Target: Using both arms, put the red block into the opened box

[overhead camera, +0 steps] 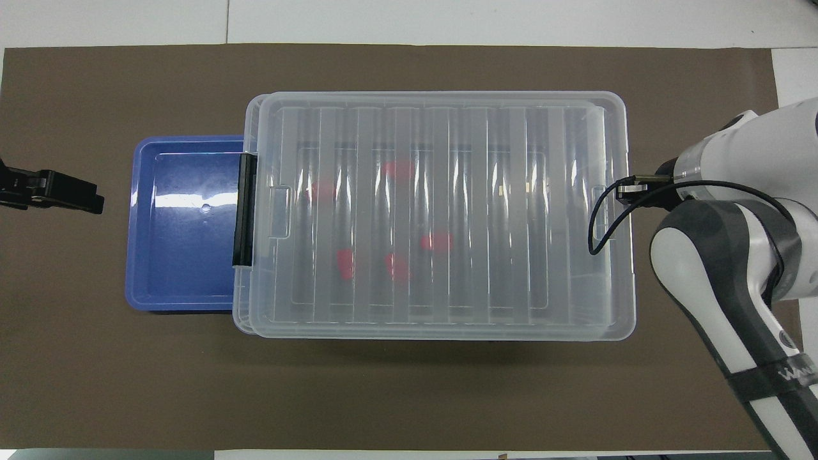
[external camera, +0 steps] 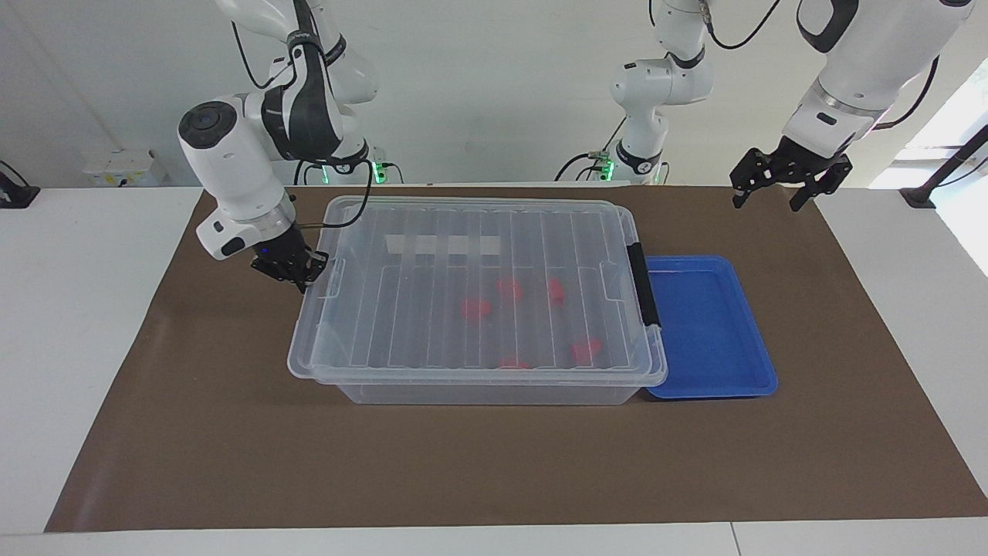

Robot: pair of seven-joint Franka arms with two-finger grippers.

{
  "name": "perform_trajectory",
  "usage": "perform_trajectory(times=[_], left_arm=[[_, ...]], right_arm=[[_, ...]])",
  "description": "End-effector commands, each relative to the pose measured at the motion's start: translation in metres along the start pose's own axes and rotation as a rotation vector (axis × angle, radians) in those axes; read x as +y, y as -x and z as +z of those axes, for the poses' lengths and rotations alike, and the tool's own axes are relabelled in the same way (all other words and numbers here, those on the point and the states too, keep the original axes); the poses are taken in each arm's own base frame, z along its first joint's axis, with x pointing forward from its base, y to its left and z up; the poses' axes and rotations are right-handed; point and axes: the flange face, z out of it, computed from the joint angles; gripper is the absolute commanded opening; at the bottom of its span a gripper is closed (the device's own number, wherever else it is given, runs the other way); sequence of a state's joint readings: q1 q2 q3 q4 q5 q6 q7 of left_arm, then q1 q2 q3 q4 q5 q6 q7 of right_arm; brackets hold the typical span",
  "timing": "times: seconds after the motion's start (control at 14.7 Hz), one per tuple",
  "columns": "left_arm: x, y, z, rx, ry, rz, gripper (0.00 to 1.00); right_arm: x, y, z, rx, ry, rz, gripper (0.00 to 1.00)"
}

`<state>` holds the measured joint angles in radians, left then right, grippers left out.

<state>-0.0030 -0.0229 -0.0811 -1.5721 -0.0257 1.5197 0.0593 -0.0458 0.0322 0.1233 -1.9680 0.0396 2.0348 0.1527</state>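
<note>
Clearly the box (external camera: 478,301) sits beside the blue tray (external camera: 710,328), its lid (overhead camera: 434,211) nearly squared on top. Red blocks (external camera: 476,307) already lie inside; judging by that, only closing remains. Right gripper (external camera: 297,266), fingers shut, pinches the lid's end; left gripper (external camera: 779,185) waits spread over the mat.

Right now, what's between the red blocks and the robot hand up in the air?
In the facing view, the box's black latch and the blue tray lie between the red blocks and the left gripper.

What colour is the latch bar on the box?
Black; the latch bar on the box shows best in the overhead view.
</note>
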Motion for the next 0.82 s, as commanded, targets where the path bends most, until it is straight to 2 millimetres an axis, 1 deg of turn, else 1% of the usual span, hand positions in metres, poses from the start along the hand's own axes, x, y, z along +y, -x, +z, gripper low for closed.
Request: perform_trajectory(times=[0.0, 0.34, 0.54, 0.61, 0.68, 0.75], left_arm=[[-0.003, 0.005, -0.001, -0.008, -0.015, 0.003, 1.0], [-0.003, 0.005, -0.001, -0.008, -0.015, 0.003, 1.0], [-0.003, 0.005, -0.001, -0.008, -0.015, 0.003, 1.0], [-0.003, 0.005, -0.001, -0.008, -0.015, 0.003, 1.0], [-0.003, 0.005, -0.001, -0.008, -0.015, 0.003, 1.0], [-0.003, 0.005, -0.001, -0.008, -0.015, 0.003, 1.0]], right_arm=[[-0.01, 0.007, 0.011, 0.003, -0.017, 0.025, 0.0], [-0.01, 0.007, 0.011, -0.004, -0.016, 0.019, 0.0], [-0.012, 0.004, 0.004, -0.041, -0.012, 0.001, 0.0], [-0.011, 0.002, -0.002, -0.051, -0.008, -0.018, 0.0], [-0.007, -0.001, -0.009, -0.061, -0.004, -0.042, 0.08], [-0.005, -0.002, -0.016, -0.069, 0.002, -0.059, 0.21]])
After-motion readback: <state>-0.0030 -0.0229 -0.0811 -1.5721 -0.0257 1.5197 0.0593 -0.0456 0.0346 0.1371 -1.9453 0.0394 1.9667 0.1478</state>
